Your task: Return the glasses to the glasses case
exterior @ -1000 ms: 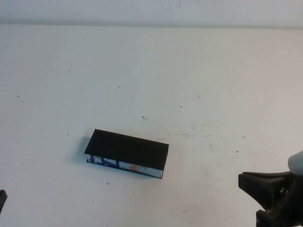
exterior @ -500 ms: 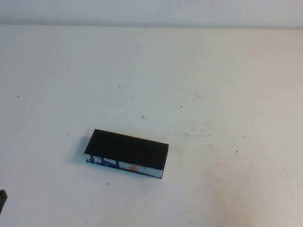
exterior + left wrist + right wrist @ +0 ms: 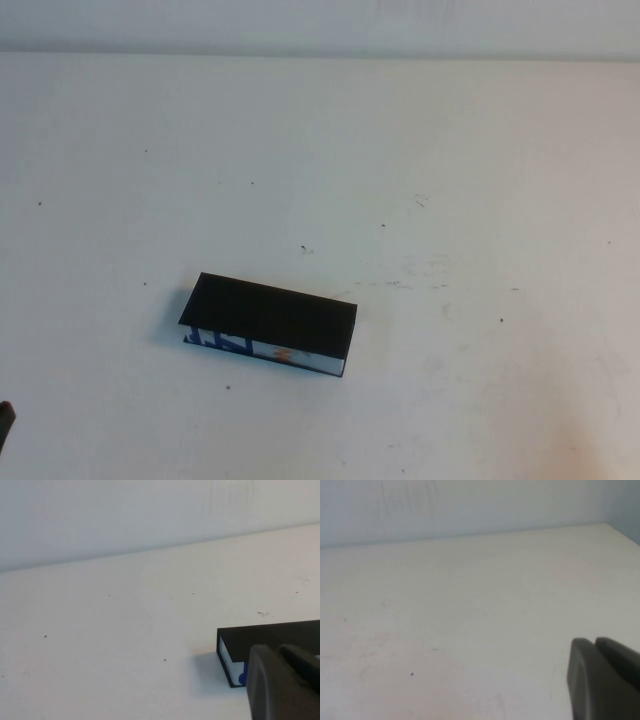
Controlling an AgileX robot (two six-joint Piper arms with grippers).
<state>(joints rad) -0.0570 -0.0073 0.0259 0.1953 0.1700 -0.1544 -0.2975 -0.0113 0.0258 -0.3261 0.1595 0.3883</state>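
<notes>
The glasses case lies on the white table, left of centre, with its black lid down flat and its white front side with blue and orange print facing the near edge. The glasses are not visible in any view. My left gripper is shut and empty, well above the table at the near left, with the case's end just beyond its fingertips. Only a dark sliver of it shows at the high view's left edge. My right gripper is shut and empty over bare table. It is outside the high view.
The white table carries small dark specks and faint scuff marks right of the case. A pale wall runs along the far edge.
The right gripper, seen at the lower right corner a second ago, has drawn back out of the high view. The case and the left arm have not moved.
</notes>
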